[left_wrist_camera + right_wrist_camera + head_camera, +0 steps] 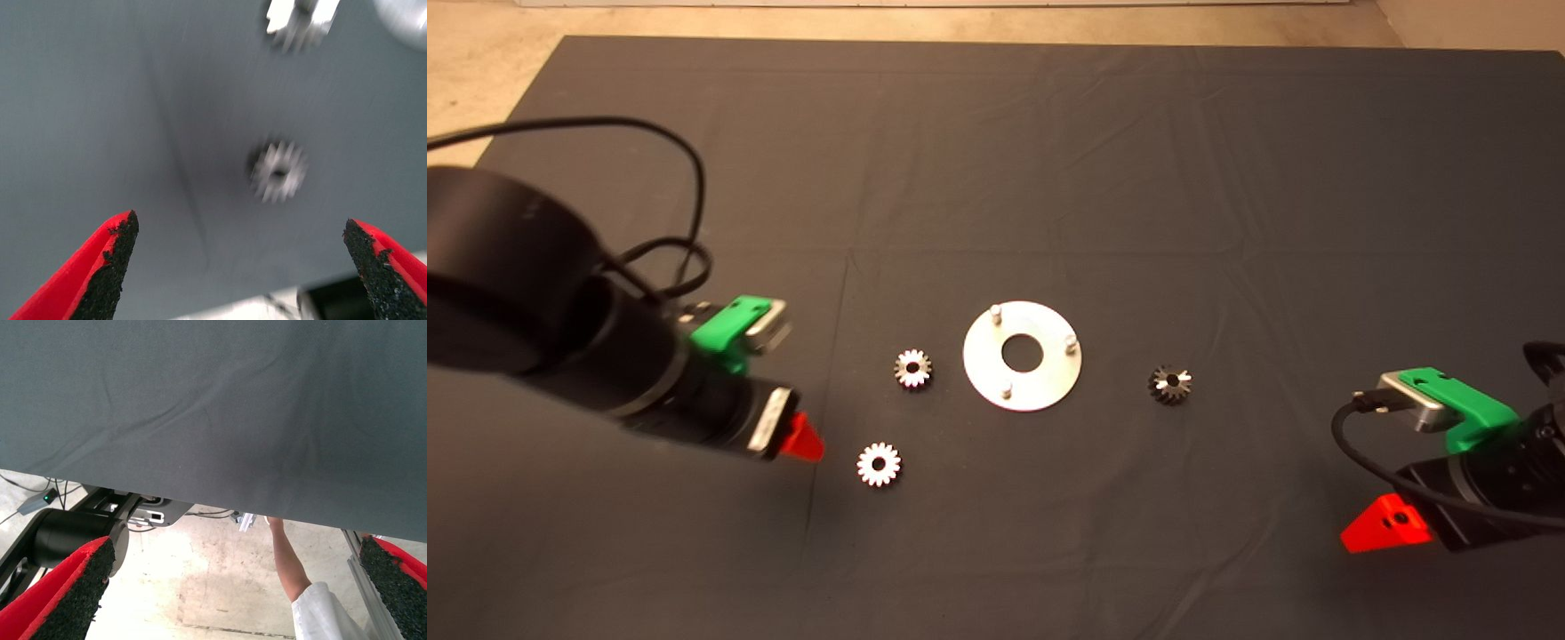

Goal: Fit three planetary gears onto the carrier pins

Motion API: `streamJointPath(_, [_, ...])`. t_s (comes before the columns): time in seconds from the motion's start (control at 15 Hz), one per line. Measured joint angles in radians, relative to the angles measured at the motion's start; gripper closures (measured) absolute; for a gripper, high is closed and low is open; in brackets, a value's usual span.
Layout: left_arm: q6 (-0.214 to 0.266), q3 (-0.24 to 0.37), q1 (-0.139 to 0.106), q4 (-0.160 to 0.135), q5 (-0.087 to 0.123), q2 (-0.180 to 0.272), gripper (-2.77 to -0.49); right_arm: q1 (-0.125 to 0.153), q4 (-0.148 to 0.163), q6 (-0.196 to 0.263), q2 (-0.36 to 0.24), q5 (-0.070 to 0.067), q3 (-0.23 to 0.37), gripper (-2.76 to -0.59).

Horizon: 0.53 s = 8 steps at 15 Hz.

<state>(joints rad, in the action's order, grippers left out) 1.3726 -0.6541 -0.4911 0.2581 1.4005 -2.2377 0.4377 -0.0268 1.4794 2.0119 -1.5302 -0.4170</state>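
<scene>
Gear (279, 171) lies flat ahead of the open, empty left gripper (240, 267). Off-centre closing may flick it away. Right gripper (237, 593) parked, open.

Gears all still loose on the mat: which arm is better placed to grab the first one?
Left. Its open claw hovers just beside the nearest gear; the right claw sits at the mat's edge, farther from any gear.

You see three planetary gears: first (913, 368), second (879, 464), third (1169, 384) | one round plate (1022, 356) | three carrier pins: first (995, 312), second (1072, 341), third (1007, 389) | two grippers: left gripper (805, 440), right gripper (1383, 524) | one mat (1049, 160)
</scene>
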Motion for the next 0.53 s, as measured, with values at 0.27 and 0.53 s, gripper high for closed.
streamJointPath(0.27, [0.009,-0.065,0.006,0.081,-0.072,-0.060,-2.19,0.000,0.000,-0.001,0.000,-0.001,0.000,-2.73])
streamJointPath(0.53, [0.015,-0.126,0.071,0.168,-0.108,-0.185,-2.19,0.000,0.000,-0.001,0.002,-0.001,0.000,-2.73])
